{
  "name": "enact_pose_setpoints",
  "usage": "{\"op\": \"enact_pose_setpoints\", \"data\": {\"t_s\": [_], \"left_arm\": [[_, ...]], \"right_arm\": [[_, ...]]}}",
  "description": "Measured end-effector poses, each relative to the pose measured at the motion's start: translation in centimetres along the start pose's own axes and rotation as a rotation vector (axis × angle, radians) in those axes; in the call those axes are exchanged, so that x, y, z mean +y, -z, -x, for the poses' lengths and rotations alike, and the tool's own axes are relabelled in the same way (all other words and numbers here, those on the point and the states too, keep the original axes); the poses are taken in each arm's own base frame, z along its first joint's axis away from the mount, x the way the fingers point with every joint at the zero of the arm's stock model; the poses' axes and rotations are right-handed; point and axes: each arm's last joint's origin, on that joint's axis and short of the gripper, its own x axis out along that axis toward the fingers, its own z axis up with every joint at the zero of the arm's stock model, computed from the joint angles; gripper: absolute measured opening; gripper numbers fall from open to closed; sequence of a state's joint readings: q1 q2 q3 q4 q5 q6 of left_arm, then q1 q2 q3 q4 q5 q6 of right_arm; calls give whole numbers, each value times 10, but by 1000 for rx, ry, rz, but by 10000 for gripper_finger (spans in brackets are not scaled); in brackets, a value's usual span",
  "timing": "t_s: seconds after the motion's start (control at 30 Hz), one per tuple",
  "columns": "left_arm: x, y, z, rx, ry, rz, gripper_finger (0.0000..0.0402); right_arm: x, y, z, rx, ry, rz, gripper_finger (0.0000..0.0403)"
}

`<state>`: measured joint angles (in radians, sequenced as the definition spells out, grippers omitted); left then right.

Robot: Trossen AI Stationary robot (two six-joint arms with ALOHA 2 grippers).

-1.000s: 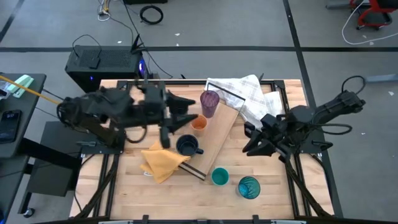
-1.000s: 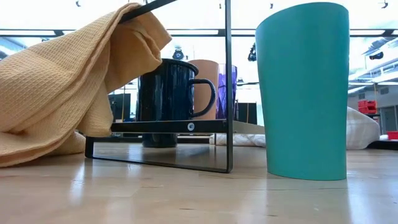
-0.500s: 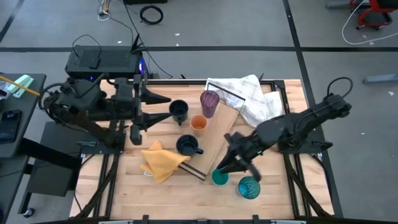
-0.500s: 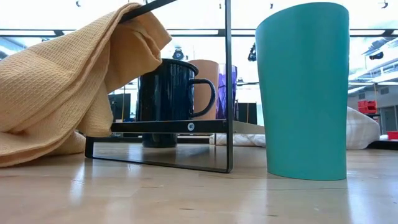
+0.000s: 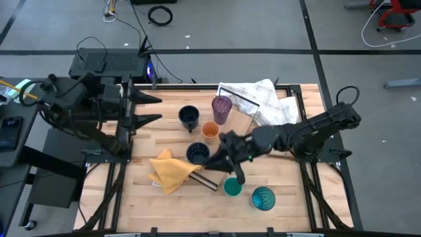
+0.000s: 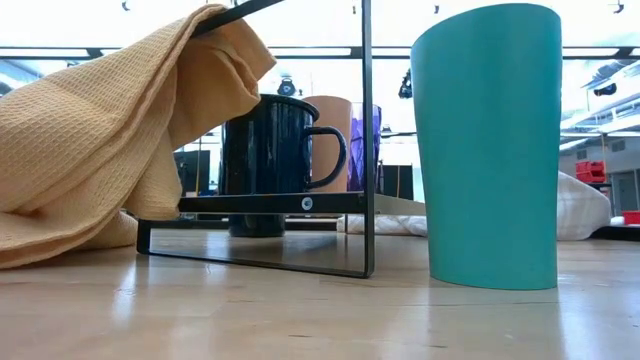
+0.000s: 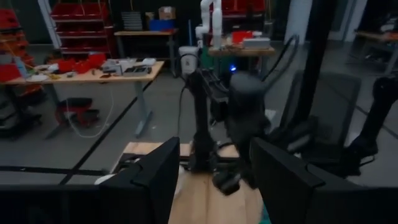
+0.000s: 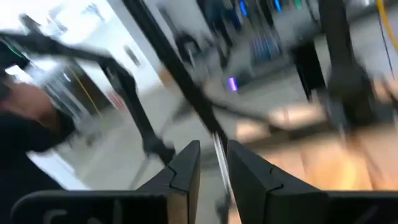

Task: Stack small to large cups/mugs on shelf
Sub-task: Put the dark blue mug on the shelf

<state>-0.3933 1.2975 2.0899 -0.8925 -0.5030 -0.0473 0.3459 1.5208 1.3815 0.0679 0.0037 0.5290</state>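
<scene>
From above, my left hand (image 5: 150, 109) hangs spread at the counter's (image 5: 289, 197) left edge; my right hand (image 5: 212, 160) reaches over the shelf (image 5: 231, 148), beside one navy mug (image 5: 197, 154), fingers narrowly parted, holding nothing. Low down, the teal cup (image 6: 490, 150) stands on the counter.

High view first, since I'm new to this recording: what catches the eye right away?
The right gripper is stretched far across the table, high over the near end of the shelf, between a navy mug and the small teal cup. The left gripper is pulled back at the table's left edge, fingers spread, empty. A yellow cloth lies bunched by the shelf's near end.
</scene>
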Motion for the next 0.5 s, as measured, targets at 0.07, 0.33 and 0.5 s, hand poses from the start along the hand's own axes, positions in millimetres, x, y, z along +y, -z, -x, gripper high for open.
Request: {"op": "enact_pose_setpoints", "data": {"t_s": [0.07,0.33,0.5], "left_arm": [[5,4,1,37,-38,-28,202],[24,9,7,93,-144,-46,193],[34,11,3,111,-219,-50,194]], "right_arm": [[-3,-14,1,-99,-37,27,87],[-24,-62,22,-348,-93,146,87],[-10,-84,47,-483,-205,266,87]]}}
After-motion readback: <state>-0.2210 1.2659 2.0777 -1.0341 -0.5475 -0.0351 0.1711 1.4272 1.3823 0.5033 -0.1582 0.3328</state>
